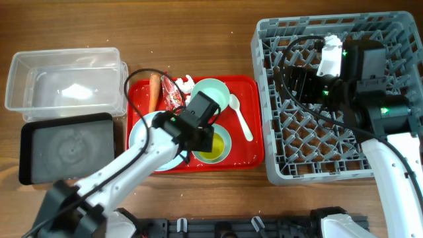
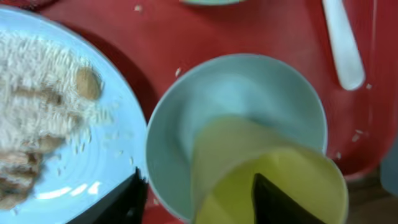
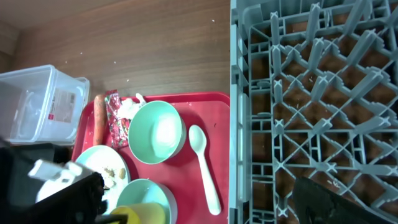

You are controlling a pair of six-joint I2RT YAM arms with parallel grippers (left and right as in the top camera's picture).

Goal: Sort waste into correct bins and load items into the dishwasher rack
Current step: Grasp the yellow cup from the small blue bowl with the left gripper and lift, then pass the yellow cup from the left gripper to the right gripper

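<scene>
My left gripper (image 2: 199, 190) hung half open over the yellow cup (image 2: 236, 143), which sat inside the light blue bowl (image 2: 242, 87) on the red tray (image 2: 186, 31), while my right gripper (image 1: 309, 82) hovered above the dishwasher rack (image 1: 396, 26), and I could not tell whether it was clenched or released.

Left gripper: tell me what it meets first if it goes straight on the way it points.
Most likely the yellow cup standing in the light blue bowl: the open left gripper seems to straddle the cup's wall. Depth is unclear from the wrist view.
</scene>
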